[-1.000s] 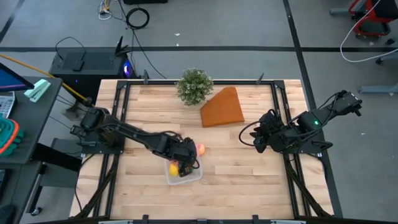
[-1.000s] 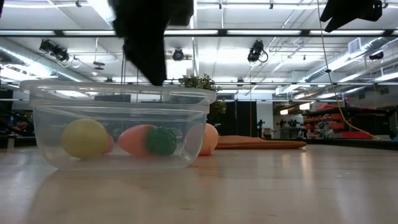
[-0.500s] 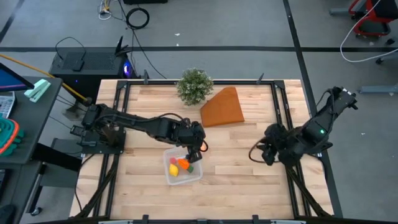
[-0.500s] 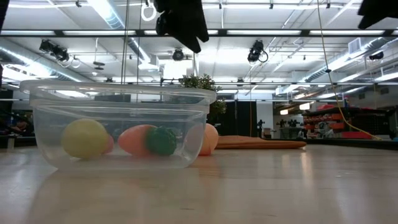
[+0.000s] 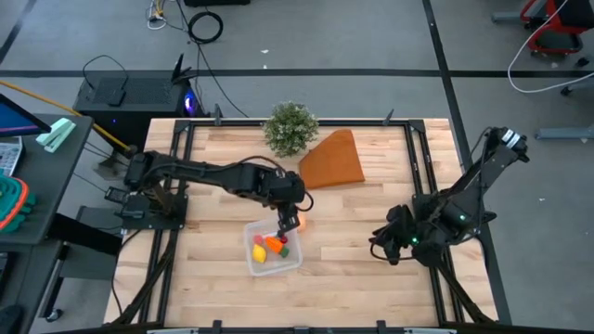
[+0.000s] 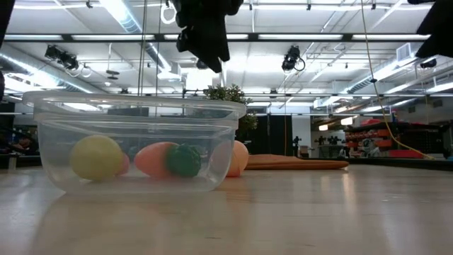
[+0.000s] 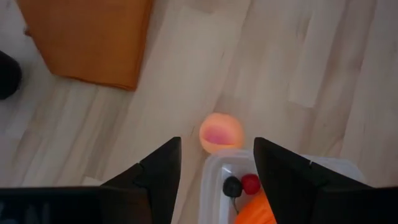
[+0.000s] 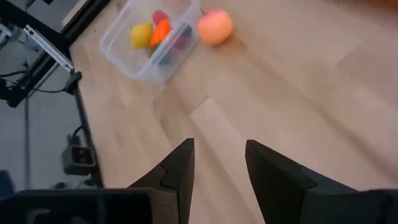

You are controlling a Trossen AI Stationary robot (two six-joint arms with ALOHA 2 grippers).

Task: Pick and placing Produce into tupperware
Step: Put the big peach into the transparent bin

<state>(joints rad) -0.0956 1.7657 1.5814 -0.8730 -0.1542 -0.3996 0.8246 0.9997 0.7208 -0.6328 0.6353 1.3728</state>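
A: While the peach ball point(image 7: 221, 132) is sitting just outside the tupperware point(image 5: 295, 261), touching its far wall, we're hovering our left gripper point(image 5: 290, 216) over it, fingers open, empty.

B: We're risking nudging it away along the table point(image 5: 353, 278) toward the orange wedge point(image 5: 331, 161) if we're descending off-centre.

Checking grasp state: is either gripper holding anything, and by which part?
Nothing held. Left gripper is open and empty above the peach ball beside the tupperware; right gripper is open over bare table.
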